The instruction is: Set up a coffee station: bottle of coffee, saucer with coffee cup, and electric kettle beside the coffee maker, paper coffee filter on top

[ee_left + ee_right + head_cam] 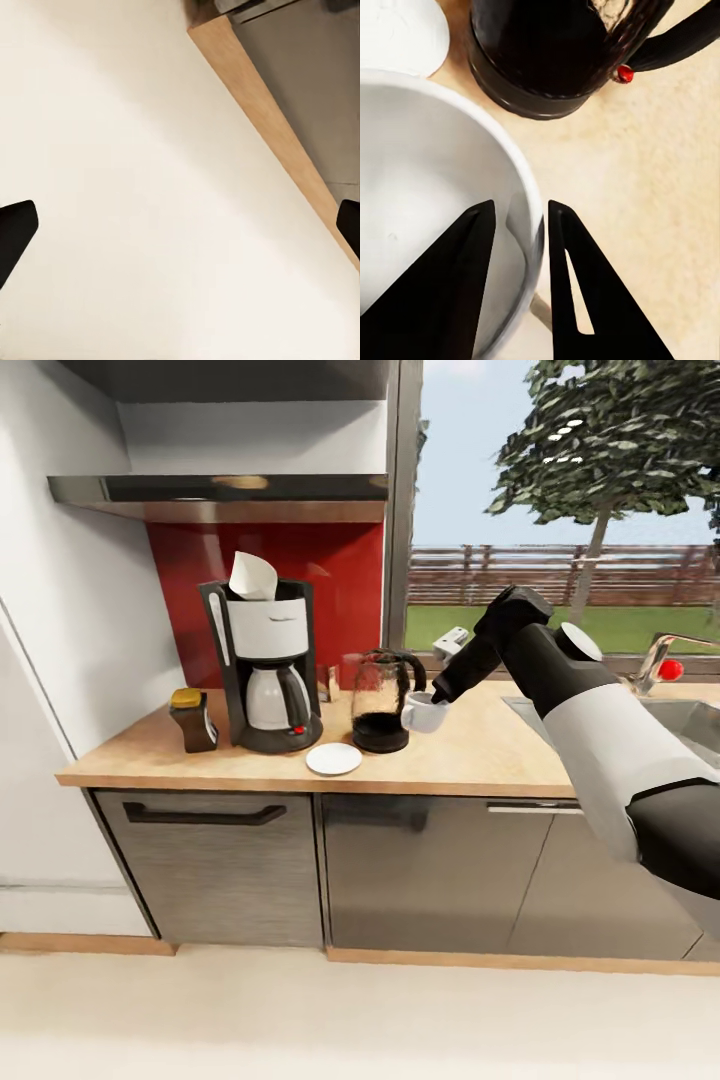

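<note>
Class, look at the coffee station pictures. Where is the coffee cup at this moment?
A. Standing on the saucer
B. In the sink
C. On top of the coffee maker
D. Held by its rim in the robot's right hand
D: the right hand pinches the coffee cup rim, one finger inside, one outside, beside the kettle; the saucer lies bare.

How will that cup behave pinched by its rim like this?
The coffee cup looks rigid and small, probably light. The right gripper pinches only its wall, one finger inside, so it may swing or slip. Held beside the electric kettle, it could knock against it.

White coffee cup (424, 712), white saucer (334, 759), black-and-white coffee maker (262, 666), red backsplash (340, 580), tan countertop (480, 752).
</note>
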You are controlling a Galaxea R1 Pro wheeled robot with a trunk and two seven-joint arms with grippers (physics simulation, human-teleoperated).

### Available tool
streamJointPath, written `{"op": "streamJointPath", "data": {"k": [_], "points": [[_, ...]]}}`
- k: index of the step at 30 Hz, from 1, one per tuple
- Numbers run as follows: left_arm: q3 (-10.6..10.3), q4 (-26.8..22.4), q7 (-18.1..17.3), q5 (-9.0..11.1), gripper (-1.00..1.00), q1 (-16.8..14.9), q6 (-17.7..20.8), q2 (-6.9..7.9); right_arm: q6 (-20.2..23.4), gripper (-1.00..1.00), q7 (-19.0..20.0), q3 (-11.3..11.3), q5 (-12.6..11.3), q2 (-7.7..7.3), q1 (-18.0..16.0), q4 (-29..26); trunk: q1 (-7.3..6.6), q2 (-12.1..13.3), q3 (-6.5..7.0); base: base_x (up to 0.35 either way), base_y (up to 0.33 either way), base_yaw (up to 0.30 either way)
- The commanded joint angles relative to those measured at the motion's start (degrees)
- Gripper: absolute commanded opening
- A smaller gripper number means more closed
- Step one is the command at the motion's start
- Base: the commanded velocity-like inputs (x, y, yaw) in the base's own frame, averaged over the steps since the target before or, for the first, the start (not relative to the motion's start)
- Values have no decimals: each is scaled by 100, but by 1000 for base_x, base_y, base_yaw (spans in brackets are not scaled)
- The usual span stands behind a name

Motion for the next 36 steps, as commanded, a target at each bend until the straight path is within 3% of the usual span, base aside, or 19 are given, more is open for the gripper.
{"op": "streamJointPath", "data": {"k": [1, 7, 18, 36], "points": [[45, 3, -20, -22, 100, -3, 23, 0, 34, -100, 61, 16, 51, -2, -7, -6, 0, -3, -6, 0, 301, -11], [45, 3, -20, -22, 100, -2, 23, 4, 34, -100, 61, 16, 51, -2, -7, -6, 0, -3, -2, 0, 251, -49], [45, 3, -26, -22, 100, -2, 15, 4, 35, -100, 61, 16, 51, -2, -7, -6, 0, -3, 26, -68, 143, -225], [45, 3, -24, -22, 100, -2, 16, 44, 34, -100, 63, 16, 51, -2, -7, 17, 0, -3, 40, -45, 231, -49]]}}
